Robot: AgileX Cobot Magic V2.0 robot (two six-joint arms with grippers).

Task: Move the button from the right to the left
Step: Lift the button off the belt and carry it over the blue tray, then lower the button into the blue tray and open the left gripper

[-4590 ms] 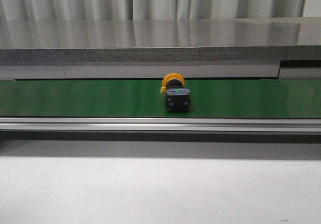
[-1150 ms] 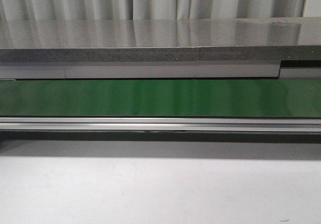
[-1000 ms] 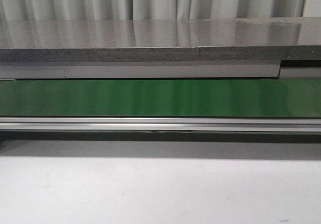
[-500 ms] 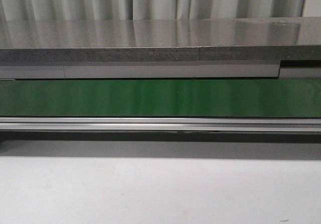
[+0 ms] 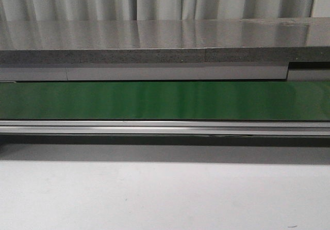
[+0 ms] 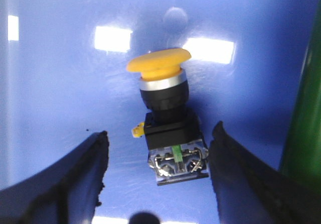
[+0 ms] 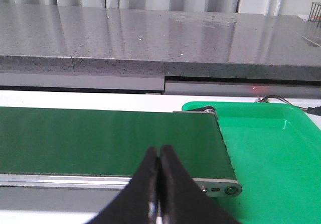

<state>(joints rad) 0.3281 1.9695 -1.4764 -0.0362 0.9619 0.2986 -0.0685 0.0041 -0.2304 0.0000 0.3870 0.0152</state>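
In the left wrist view the button (image 6: 168, 123) lies on a blue surface (image 6: 60, 73), yellow cap away from the fingers, black body and blue-green terminal end toward them. My left gripper (image 6: 158, 146) is open, its two fingers on either side of the button's body and not touching it. In the right wrist view my right gripper (image 7: 159, 156) is shut and empty, over the near edge of the green belt (image 7: 100, 138). The front view shows the green belt (image 5: 165, 100) with no button and no gripper on it.
A green tray (image 7: 271, 148) sits past the belt's end in the right wrist view. A grey stone ledge (image 5: 154, 42) runs behind the belt. A metal rail (image 5: 165, 127) edges the belt's front, with white table (image 5: 165, 194) below. A green edge (image 6: 303, 133) shows beside the blue surface.
The button stood on the middle of the belt 4.6 s ago and is gone from the front view since. Over the last second the front view has not changed.
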